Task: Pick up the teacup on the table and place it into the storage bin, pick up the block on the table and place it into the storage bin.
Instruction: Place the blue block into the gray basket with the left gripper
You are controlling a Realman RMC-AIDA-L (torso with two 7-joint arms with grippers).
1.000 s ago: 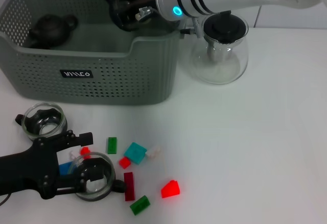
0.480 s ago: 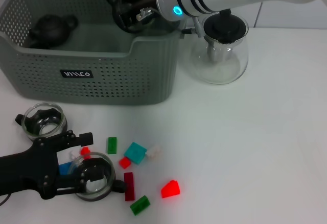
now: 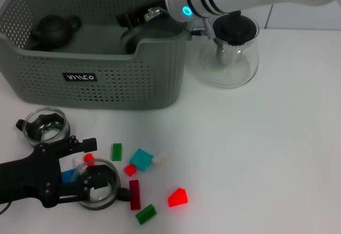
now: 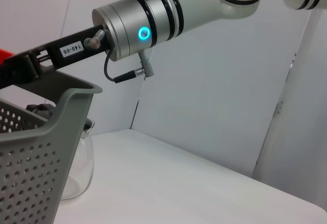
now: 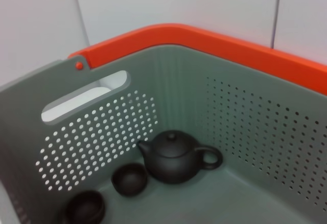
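The grey-green storage bin [image 3: 106, 74] stands at the back left of the white table [image 3: 256, 148]. My right gripper [image 3: 134, 18] reaches down into the bin's right end. A curved glassy shape [image 3: 139, 32] lies just under it, and I cannot tell whether it is held. My left gripper [image 3: 98, 170] rests at the front left, open, with a glass teacup [image 3: 99, 185] on the table below its fingers. A second glass teacup [image 3: 46, 125] stands behind it. Several small blocks lie beside them, among them a teal block [image 3: 141, 159] and a red block [image 3: 177, 197].
A black teapot [image 5: 173, 157] and two small dark cups [image 5: 129, 179] sit inside the bin. A glass teapot [image 3: 229, 53] with a black lid stands right of the bin, under my right arm [image 4: 153, 22]. The bin's rim is partly orange [image 5: 214, 43].
My right gripper has opened slightly above the glass teacup it carried. The cup is now mostly hidden. The left arm has not moved.
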